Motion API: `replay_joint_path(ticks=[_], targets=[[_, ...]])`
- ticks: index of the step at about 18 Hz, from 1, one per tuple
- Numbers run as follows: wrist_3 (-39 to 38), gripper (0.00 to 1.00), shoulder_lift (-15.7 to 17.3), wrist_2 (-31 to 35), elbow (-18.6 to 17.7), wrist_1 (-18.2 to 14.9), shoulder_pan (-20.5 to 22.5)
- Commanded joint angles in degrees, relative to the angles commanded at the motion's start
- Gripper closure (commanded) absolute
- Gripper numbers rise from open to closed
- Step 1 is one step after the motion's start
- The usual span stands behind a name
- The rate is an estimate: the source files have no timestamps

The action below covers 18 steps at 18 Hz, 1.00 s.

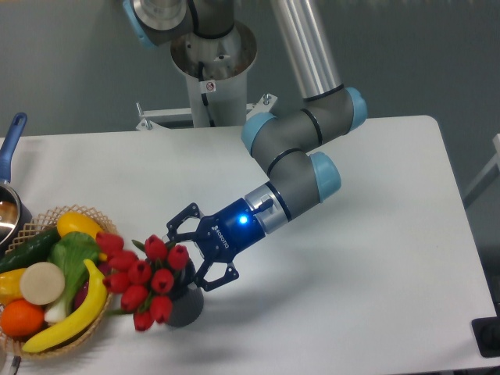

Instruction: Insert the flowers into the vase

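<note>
The fingers (pixel 190 212) stand spread wide with nothing between them, so the gripper (pixel 205 250) holds nothing and sits just beside the flowers (pixel 144 277) on their right. The table (pixel 375 258) carries everything; at its left edge the woven basket (pixel 47 344) of fruit lies close by the bunch. The red heads lean out leftward over the vase (pixel 184 306), whose mouth they hide, so the stems appear to be seated inside, though that cannot be confirmed. By this reading insertion is done; only retreat remains.
</note>
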Motion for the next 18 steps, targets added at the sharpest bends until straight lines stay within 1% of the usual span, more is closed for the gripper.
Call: replay_joint_path(ticks=[1, 2, 3, 5, 7, 8, 10, 12, 15, 18], targets=[[0.0, 0.17, 0.1, 0.1, 0.1, 0.0, 0.1], [0.2, 0.04, 0.2, 0.1, 0.0, 0.0, 0.3], [0.2, 0.0, 0.3, 0.2, -0.2, 0.0, 0.6], [0.5, 0.0, 1.2, 0.8, -0.8, 0.0, 1.4], [0.8, 0.0, 3.6, 3.2, -2.1, 0.1, 2.6], [1.0, 0.0, 4.9, 5.2, -3.2, 0.1, 3.6], [1.9, 0.0, 8.0, 8.2, -5.4, 0.1, 4.2], [3.1, 0.0, 10.0, 11.3, -6.5, 0.0, 5.4], [3.0, 0.0, 13.4, 17.1, -6.8, -0.1, 6.1], [3.2, 0.0, 15.1, 25.1, -5.3, 0.0, 6.7]])
